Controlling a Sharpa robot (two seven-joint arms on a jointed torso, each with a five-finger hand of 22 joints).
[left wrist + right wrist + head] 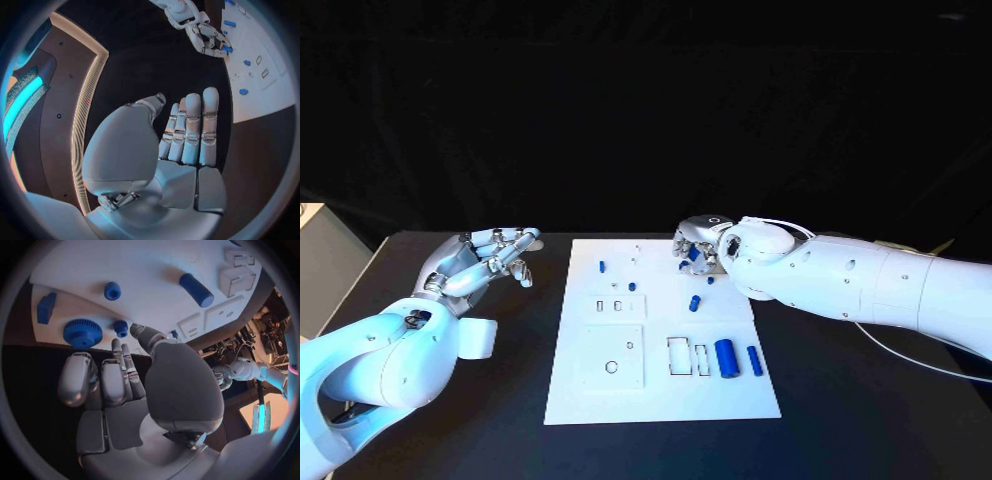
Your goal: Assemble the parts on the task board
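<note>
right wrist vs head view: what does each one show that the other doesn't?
Right wrist only: a blue gear on the task board near the right hand; in the head view the right arm covers that spot. Head only: the tall blue cylinder and slim blue bar on the board's near part. Both: the board, blue parts, both hands, including the left hand.

Black table [473,400] with the white task board [661,395] flat at its middle.
</note>
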